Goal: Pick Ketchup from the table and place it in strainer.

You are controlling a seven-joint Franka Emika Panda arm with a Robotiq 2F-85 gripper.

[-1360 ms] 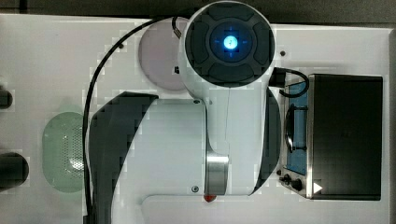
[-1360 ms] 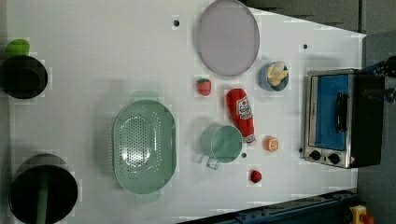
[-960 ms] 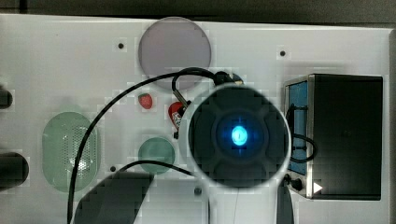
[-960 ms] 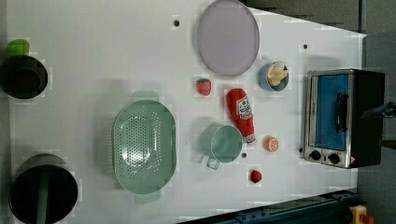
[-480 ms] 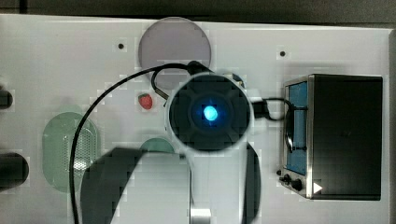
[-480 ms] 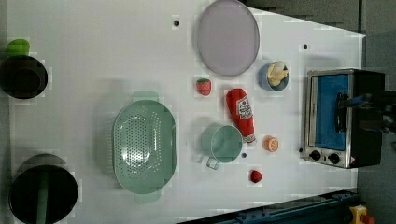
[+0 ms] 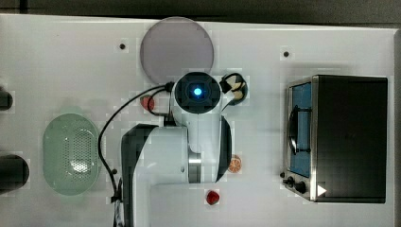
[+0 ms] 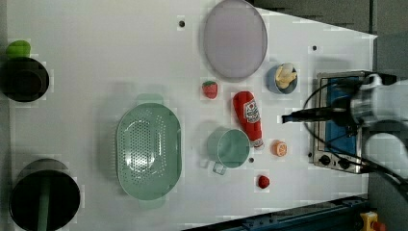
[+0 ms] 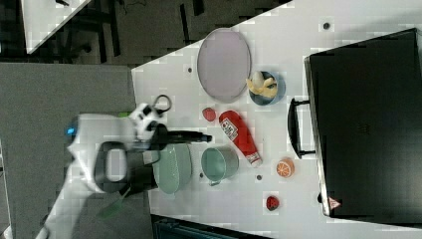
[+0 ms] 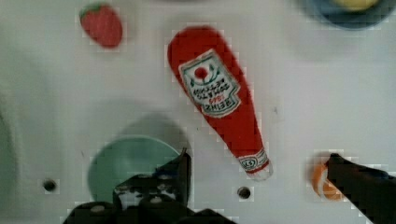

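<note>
The Ketchup [image 8: 248, 118] is a slim red bottle with a white cap, lying flat on the white table [image 8: 96, 57] between a strawberry and a green mug. It also appears in the right view [image 9: 239, 135] and fills the middle of the wrist view [image 10: 217, 93]. My gripper [image 10: 259, 159] hangs above it, open wide, with one dark finger [image 10: 180, 170] over the mug side and the other past the cap end. The gripper [image 8: 289, 118] reaches in from the left view's right. The mint-green strainer [image 8: 148, 150] stands empty to the left view's left of the mug.
A lilac plate [image 8: 235, 39], a blue bowl with banana [image 8: 284, 78], a green mug [image 8: 231, 148], a strawberry [image 8: 210, 89], an orange slice [image 8: 278, 148] and a small red item [image 8: 263, 181] surround the bottle. A toaster oven [image 7: 340, 137] stands at the top view's right.
The arm has swung over the table's middle and dropped away from the top camera. In the left view it has come in from the right. The gripper stays open.
</note>
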